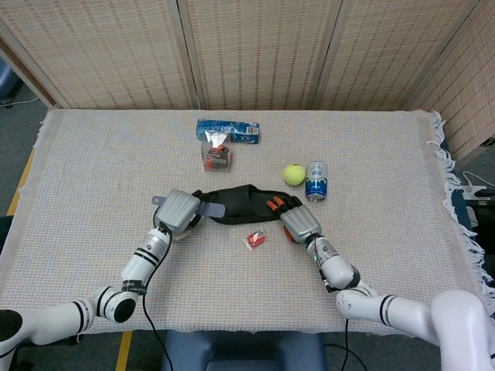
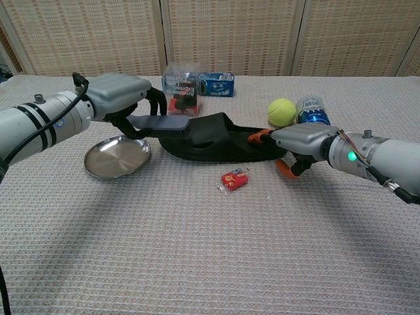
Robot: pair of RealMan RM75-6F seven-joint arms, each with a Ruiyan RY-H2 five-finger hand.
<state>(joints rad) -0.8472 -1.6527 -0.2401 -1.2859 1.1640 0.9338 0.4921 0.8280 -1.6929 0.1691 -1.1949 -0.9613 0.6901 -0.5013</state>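
Observation:
My left hand (image 1: 179,210) (image 2: 121,98) grips a grey-blue brush (image 1: 211,209) (image 2: 161,125) by its handle. The brush head is level over the left end of a black slipper (image 1: 249,202) (image 2: 220,141) at mid-table. My right hand (image 1: 300,221) (image 2: 298,139) is at the slipper's right end. Its orange-tipped fingers (image 2: 259,136) lie on top of the slipper and its thumb curls at the near edge. A steel plate (image 2: 117,157) sits just left of the slipper, below my left hand.
A small red packet (image 1: 256,239) (image 2: 234,179) lies in front of the slipper. A tennis ball (image 1: 293,174) and a blue can (image 1: 315,181) stand behind my right hand. A clear box (image 1: 216,152) and a blue carton (image 1: 227,130) sit further back.

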